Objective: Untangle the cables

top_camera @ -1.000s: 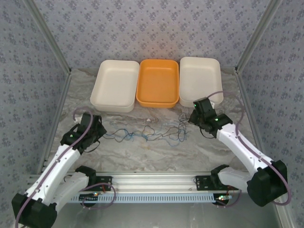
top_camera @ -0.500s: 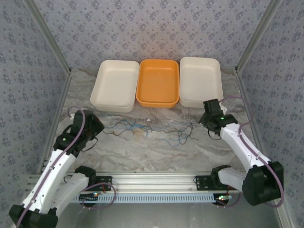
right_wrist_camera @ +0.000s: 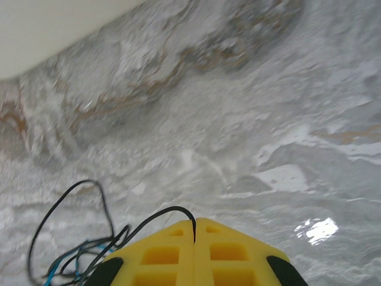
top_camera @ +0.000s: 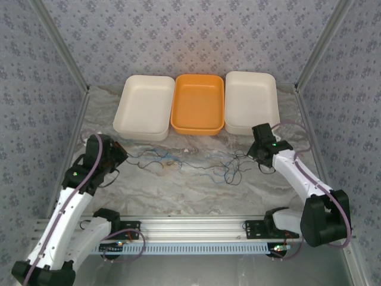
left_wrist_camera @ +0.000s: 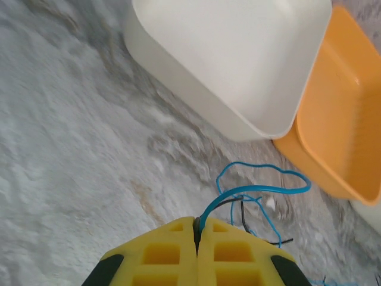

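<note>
A tangle of thin black, blue and tan cables [top_camera: 190, 162] stretches across the marble table between my two grippers. My left gripper [top_camera: 119, 154] is shut on a blue cable [left_wrist_camera: 250, 190] that loops out from between its yellow fingers [left_wrist_camera: 172, 250], with a black strand beside it. At the right end, my right gripper [top_camera: 255, 154] is shut on a black cable [right_wrist_camera: 156, 219] that curves away to the left, toward a bundle of black and blue strands [right_wrist_camera: 77, 253].
Three trays stand in a row at the back: a white tray [top_camera: 144, 107] on the left, an orange tray [top_camera: 198, 104] in the middle, another white tray [top_camera: 251, 102] on the right. A metal rail [top_camera: 190, 229] runs along the near edge.
The left gripper has moved up a little, and the right gripper has moved outward and down a little. The right arm has swung back in slightly since half a second ago.
</note>
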Robot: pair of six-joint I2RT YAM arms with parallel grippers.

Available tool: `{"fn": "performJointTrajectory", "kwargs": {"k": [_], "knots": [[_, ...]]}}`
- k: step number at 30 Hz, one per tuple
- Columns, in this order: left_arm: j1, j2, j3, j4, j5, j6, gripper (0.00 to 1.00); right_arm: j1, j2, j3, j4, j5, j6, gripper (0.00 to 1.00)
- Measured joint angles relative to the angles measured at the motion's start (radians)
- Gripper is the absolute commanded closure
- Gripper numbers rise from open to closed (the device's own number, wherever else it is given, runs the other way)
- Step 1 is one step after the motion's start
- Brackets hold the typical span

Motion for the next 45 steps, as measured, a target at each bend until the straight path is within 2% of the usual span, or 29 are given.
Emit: {"fn": "performJointTrajectory", "kwargs": {"k": [4,7,15,16,19,20,22,23,28,32,38,45], "knots": [[0.125,0.016,0.081,-0.050,-0.006,0.045,1.00,-0.110,-0.082,-0.005,-0.005,-0.023,-0.006,1.00],[0.184,0.024,0.076,-0.051,0.041,0.062,1.00,-0.141,-0.110,-0.005,-0.002,-0.047,-0.018,1.00],[0.192,0.063,0.040,0.042,0.256,0.067,1.00,-0.047,-0.011,-0.004,0.016,-0.101,-0.040,1.00],[0.192,0.062,0.040,0.061,0.286,0.068,1.00,-0.032,0.005,-0.004,0.017,-0.102,-0.042,0.94],[0.192,0.063,0.041,0.119,0.388,0.066,1.00,-0.009,0.027,-0.004,0.029,-0.121,-0.053,0.63],[0.187,0.064,0.041,0.146,0.426,0.061,1.00,0.000,0.029,-0.004,0.035,-0.123,-0.058,0.56],[0.162,0.069,0.044,0.200,0.485,0.050,1.00,0.041,0.022,-0.004,0.041,-0.119,-0.065,0.47],[0.140,0.072,0.048,0.227,0.509,0.047,1.00,0.074,0.008,-0.004,0.044,-0.116,-0.068,0.45],[0.021,0.097,0.088,0.327,0.570,0.048,1.00,0.245,-0.177,0.009,0.050,-0.082,-0.045,0.44],[-0.095,0.133,0.092,0.411,0.558,0.055,1.00,0.352,-0.289,0.054,0.112,-0.068,0.008,0.39],[-0.266,0.215,0.084,0.502,0.476,0.068,1.00,0.448,-0.218,0.011,0.430,-0.158,0.182,0.31],[-0.386,0.285,0.083,0.538,0.380,0.104,1.00,0.588,-0.079,0.065,0.586,-0.168,0.300,0.50]]}}
